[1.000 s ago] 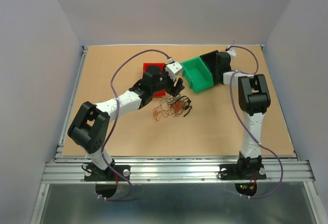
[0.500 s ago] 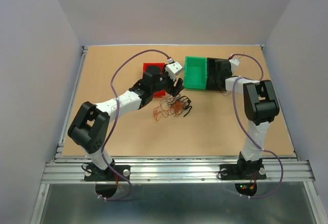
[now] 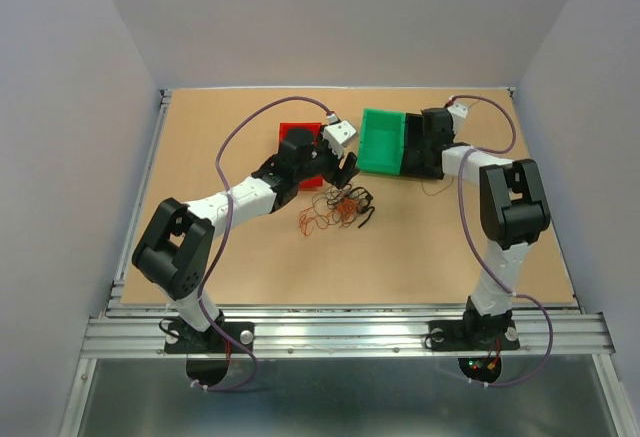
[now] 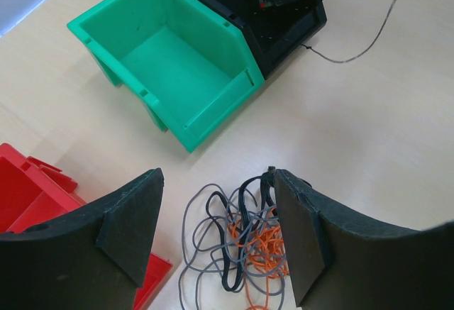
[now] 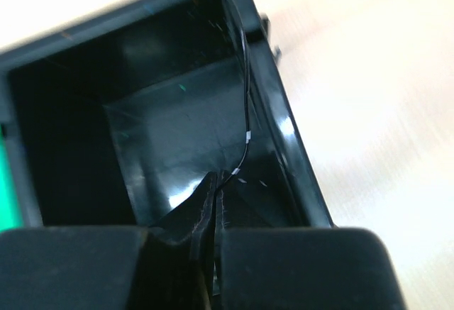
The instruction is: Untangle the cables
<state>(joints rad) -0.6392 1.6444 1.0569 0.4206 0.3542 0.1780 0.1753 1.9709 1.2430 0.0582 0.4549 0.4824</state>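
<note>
The cables (image 3: pixel 337 207) are a small tangle of orange, black and grey wires on the table; in the left wrist view (image 4: pixel 248 242) they lie right below my fingers. My left gripper (image 3: pixel 347 172) (image 4: pixel 216 179) is open and empty, hovering over the far edge of the tangle. My right gripper (image 3: pixel 428 145) (image 5: pixel 216 182) is shut on a thin black wire (image 5: pixel 245 90) and sits inside the black bin (image 5: pixel 163 125). That wire runs up over the bin's rim and out onto the table (image 4: pixel 362 44).
A green bin (image 3: pixel 383 142) (image 4: pixel 177 62) stands empty beside the black bin (image 3: pixel 432 144) (image 4: pixel 284 19) at the back right. A red bin (image 3: pixel 298 137) (image 4: pixel 28 196) lies under the left arm's wrist. The table's raised metal edge (image 3: pixel 150 167) runs along the left.
The right arm swung to the right, and the green and black bins turned square and shifted with it. The left gripper and the tangle have not moved.
</note>
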